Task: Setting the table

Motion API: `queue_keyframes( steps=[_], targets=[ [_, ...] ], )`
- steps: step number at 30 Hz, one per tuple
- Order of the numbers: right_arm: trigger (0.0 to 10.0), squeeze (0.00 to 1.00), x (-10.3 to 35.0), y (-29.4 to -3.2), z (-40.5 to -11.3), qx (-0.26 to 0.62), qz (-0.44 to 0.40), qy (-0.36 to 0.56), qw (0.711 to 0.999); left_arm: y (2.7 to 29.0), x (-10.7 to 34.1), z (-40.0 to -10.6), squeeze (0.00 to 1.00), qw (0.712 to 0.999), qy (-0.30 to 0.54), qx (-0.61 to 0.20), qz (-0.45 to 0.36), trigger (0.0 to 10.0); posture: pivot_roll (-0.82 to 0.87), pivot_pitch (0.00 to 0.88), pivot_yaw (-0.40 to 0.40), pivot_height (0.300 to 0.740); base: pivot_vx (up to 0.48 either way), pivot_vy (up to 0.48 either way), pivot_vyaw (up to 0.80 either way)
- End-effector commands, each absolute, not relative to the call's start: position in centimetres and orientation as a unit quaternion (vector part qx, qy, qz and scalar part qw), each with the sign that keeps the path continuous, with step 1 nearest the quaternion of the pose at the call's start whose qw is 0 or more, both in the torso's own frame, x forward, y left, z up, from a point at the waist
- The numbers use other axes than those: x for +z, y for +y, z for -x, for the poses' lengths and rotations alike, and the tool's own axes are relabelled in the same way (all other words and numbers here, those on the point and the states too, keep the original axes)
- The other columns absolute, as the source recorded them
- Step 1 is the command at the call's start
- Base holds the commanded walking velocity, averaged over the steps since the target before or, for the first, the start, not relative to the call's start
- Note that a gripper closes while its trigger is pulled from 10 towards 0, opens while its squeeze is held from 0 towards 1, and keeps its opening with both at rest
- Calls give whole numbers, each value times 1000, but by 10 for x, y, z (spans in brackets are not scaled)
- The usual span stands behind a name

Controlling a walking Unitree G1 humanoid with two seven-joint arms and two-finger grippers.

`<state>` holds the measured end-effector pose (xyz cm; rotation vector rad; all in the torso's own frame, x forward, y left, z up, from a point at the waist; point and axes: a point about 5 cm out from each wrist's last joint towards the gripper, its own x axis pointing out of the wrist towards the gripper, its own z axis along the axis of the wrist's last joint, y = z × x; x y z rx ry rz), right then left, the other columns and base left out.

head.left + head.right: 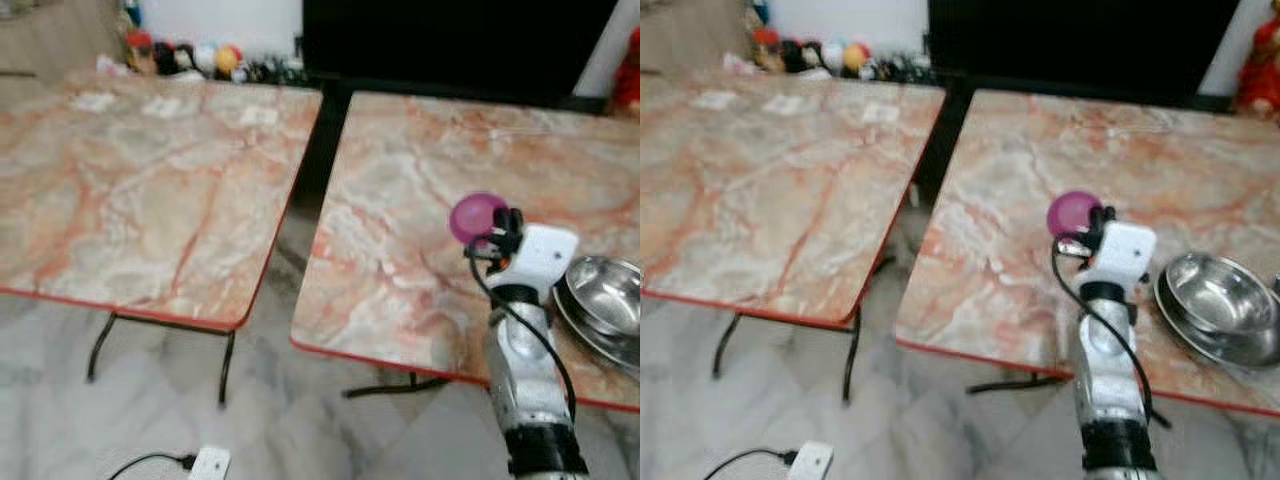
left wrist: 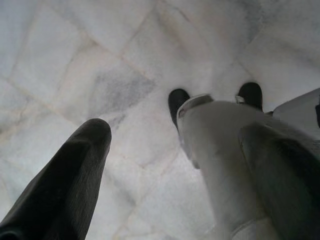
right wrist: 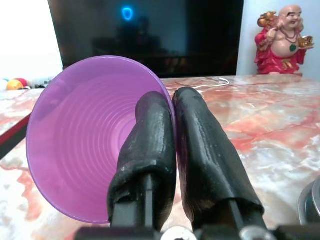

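My right gripper (image 3: 172, 120) is shut on the rim of a purple plastic cup (image 3: 85, 155), one finger inside and one outside. In the head views the purple cup (image 1: 477, 217) hangs just over the right marble table (image 1: 400, 200), with the right arm (image 1: 525, 350) reaching up from the front edge. Stacked steel bowls (image 1: 605, 300) sit on that table to the right of the cup. My left gripper (image 2: 170, 135) hangs open over the pale marble floor, beside my own white leg (image 2: 225, 165).
A second marble table (image 1: 140, 190) stands to the left, with a gap between the two. A black screen (image 1: 450, 40) and small toys (image 1: 190, 58) line the back wall. A red figurine (image 3: 282, 40) stands at the far right. A white power strip (image 1: 208, 463) lies on the floor.
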<state>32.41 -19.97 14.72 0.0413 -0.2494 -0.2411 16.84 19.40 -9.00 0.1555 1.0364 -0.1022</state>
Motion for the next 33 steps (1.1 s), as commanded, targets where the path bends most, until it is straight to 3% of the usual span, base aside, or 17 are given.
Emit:
queue_keyframes(
  steps=[1, 12, 33],
  targets=[
    [10000, 0, 149, -198, -326, -123, -33, -128, 984, 197, -92, -164, 0, 859, 504, -47, -80, 10000, 53, 36, -26, 740, 0, 0, 0],
    [10000, 0, 148, -196, -325, -128, -42, -130, 982, 199, -90, -167, 0, 861, 499, -54, -85, 10000, 47, 39, -13, 740, 0, 0, 0],
    [10000, 0, 151, -203, -328, -146, -47, -123, 981, 196, -91, -165, 0, 861, 500, -52, -75, 10000, 44, 43, -39, 740, 293, 0, -63]
  ],
)
